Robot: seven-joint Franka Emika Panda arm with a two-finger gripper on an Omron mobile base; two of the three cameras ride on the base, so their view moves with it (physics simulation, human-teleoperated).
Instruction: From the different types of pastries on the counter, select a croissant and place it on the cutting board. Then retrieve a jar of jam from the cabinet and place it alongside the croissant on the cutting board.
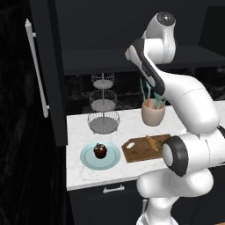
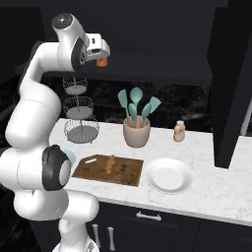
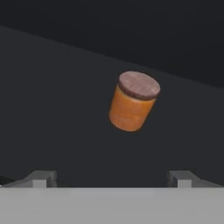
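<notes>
The jam jar point(image 3: 133, 101), orange with a dark brown lid, stands inside the dark upper cabinet; it also shows as an orange spot, the jar point(image 2: 102, 61), just below my raised hand. My gripper point(image 3: 111, 179) is open, its fingertips point(image 3: 41, 178) spread wide and short of the jar, touching nothing. In the right base view the gripper point(image 2: 103, 54) is up at the cabinet shelf. The croissant point(image 1: 152, 142) lies on the wooden cutting board point(image 1: 134, 154) on the counter, also seen as the croissant point(image 2: 111, 164) on the board point(image 2: 128, 172).
A chocolate muffin point(image 1: 100, 150) sits on a teal plate point(image 1: 88, 161) left of the board. A tiered wire basket point(image 1: 103, 105) and a utensil crock point(image 1: 153, 113) stand behind. A white plate point(image 2: 168, 175) and small orange bottle point(image 2: 179, 132) are right. The cabinet door point(image 1: 37, 70) hangs open at left.
</notes>
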